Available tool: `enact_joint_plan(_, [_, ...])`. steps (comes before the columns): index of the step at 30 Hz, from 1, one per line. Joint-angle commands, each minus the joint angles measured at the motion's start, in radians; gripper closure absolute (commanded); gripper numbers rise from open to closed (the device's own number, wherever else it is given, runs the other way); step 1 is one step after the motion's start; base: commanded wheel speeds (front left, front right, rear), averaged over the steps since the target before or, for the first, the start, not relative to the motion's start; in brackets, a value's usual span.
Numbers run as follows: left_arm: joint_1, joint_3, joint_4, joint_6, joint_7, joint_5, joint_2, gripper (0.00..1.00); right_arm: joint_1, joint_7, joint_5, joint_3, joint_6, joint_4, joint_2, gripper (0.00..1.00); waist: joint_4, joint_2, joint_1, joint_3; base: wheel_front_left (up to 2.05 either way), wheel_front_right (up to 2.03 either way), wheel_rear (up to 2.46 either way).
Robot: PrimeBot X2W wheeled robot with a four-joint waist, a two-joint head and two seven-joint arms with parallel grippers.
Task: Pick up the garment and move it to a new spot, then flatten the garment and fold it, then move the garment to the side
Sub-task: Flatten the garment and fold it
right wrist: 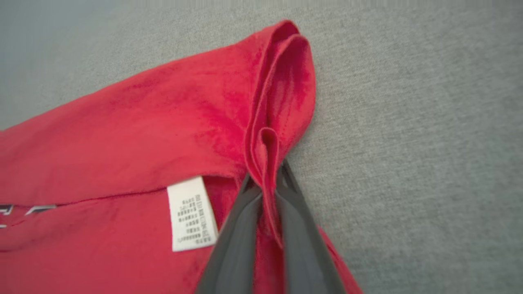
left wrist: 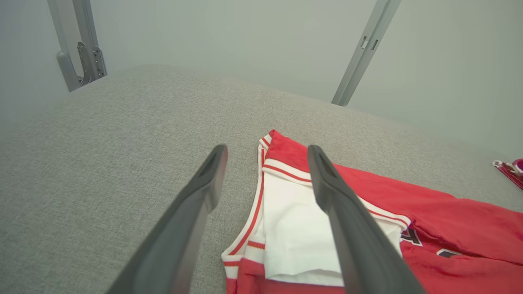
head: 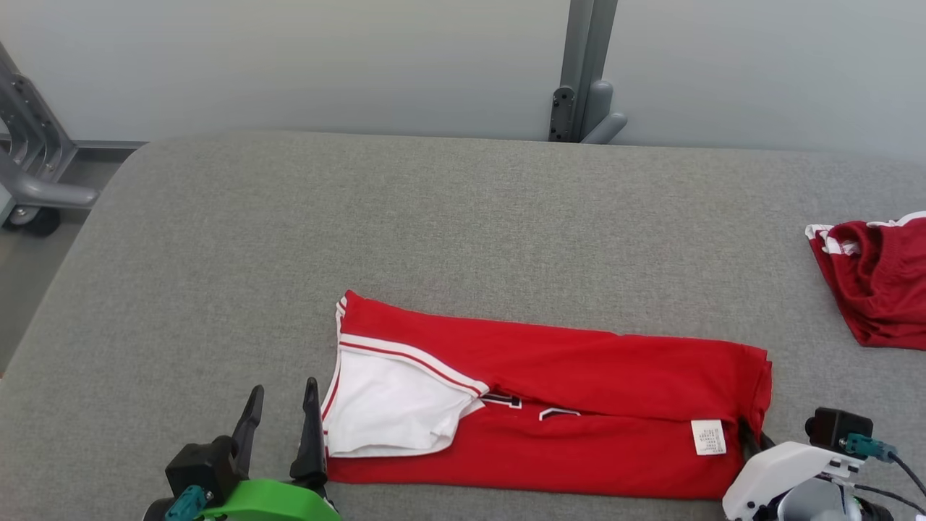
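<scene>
A: The surface?
B: A grey table [head: 463, 217], a pale wall [head: 289, 65] behind; the red garment [head: 564, 369] lies folded on it.
A: Fingers?
B: The left gripper [head: 283, 387] is wide, empty, beside its white end; the right gripper [right wrist: 265, 181] pinches its hem.

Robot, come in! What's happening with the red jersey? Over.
Right gripper: jaws shut on edge of red jersey. Left gripper: jaws open by its white-trimmed end. Second red garment apart, far right.

The head camera looks down from above the grey bench [head: 463, 217], facing the far wall [head: 289, 65]. The left wrist camera skims low along the left tool [left wrist: 266, 153]. The right wrist camera sits very close behind the right tool [right wrist: 266, 179]. All three share the red jersey [head: 579, 362]; the wrist cameras see opposite ends.
</scene>
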Motion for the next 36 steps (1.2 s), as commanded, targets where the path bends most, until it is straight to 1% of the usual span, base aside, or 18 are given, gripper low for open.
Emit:
enact_joint_plan(1, [0.013, 0.004, 0.0, -0.002, -0.008, 0.004, 0.007, 0.0, -0.017, -0.006, 0.02, 0.006, -0.001, -0.013, -0.014, 1.0, -0.009, 0.0, 0.0, -0.002, 0.0, 0.0, 0.0])
enact_joint_plan(4, [0.015, 0.003, -0.001, -0.001, -0.008, 0.004, 0.007, 0.0, -0.017, 0.002, 0.057, 0.013, -0.001, -0.046, -0.039, 1.0, -0.027, 0.0, 0.0, -0.004, 0.0, 0.0, 0.0])
enact_joint_plan(9, [0.017, -0.004, -0.003, -0.002, -0.008, 0.003, 0.001, 0.0, 0.011, 0.039, 0.103, 0.006, -0.001, -0.115, -0.108, 1.0, -0.065, 0.0, 0.0, -0.004, 0.0, 0.0, 0.0])
enact_joint_plan(12, [0.013, -0.009, -0.001, -0.004, -0.008, 0.004, -0.004, 0.0, 0.033, 0.066, 0.132, -0.023, -0.001, -0.158, -0.151, 1.0, -0.083, 0.0, 0.0, -0.002, 0.0, 0.0, 0.0])
enact_joint_plan(15, [0.01, -0.011, 0.0, -0.005, -0.008, 0.003, -0.006, 0.0, 0.058, 0.089, 0.151, -0.069, -0.001, -0.212, -0.171, 1.0, -0.099, 0.0, 0.0, 0.001, 0.0, 0.0, 0.0])
enact_joint_plan(19, [0.008, -0.013, 0.001, -0.004, -0.006, 0.003, -0.005, 0.0, 0.088, 0.122, 0.19, -0.118, -0.001, -0.297, -0.153, 1.0, -0.115, 0.0, 0.0, 0.006, 0.0, 0.0, 0.0])
enact_joint_plan(22, [0.0, -0.015, 0.003, -0.005, -0.006, 0.004, -0.006, 0.0, 0.103, 0.157, 0.222, -0.115, -0.001, -0.372, -0.126, 1.0, -0.121, 0.0, 0.0, 0.009, 0.0, 0.0, 0.0])
enact_joint_plan(24, [-0.006, -0.018, 0.004, -0.007, -0.006, 0.005, -0.008, 0.0, 0.106, 0.181, 0.265, -0.107, 0.0, -0.435, -0.095, 1.0, -0.122, 0.0, 0.0, 0.009, 0.0, 0.0, 0.0])
enact_joint_plan(26, [-0.011, -0.02, 0.006, -0.008, -0.006, 0.006, -0.008, 0.0, 0.107, 0.214, 0.319, -0.089, 0.0, -0.504, -0.064, 1.0, -0.121, 0.0, 0.0, 0.01, 0.0, 0.0, 0.0])
enact_joint_plan(31, [-0.021, -0.026, 0.011, -0.011, -0.003, 0.006, -0.005, 0.0, 0.118, 0.285, 0.38, -0.001, 0.0, -0.664, -0.033, 1.0, -0.103, 0.0, 0.0, 0.013, 0.0, 0.0, 0.0])
enact_joint_plan(33, [-0.026, -0.026, 0.013, -0.011, -0.002, 0.006, -0.005, 0.0, 0.117, 0.308, 0.39, 0.039, 0.0, -0.705, -0.024, 1.0, -0.093, 0.0, 0.0, 0.015, 0.0, 0.0, 0.0])
enact_joint_plan(34, [-0.026, -0.026, 0.013, -0.011, -0.002, 0.006, -0.005, 0.0, 0.117, 0.308, 0.39, 0.039, 0.0, -0.705, -0.024, 1.0, -0.093, 0.0, 0.0, 0.015, 0.0, 0.0, 0.0])
enact_joint_plan(36, [-0.029, -0.03, 0.016, -0.016, -0.003, 0.005, -0.005, 0.0, 0.115, 0.325, 0.404, 0.08, 0.0, -0.729, -0.011, 1.0, -0.08, 0.0, 0.0, 0.015, 0.0, 0.0, 0.0])
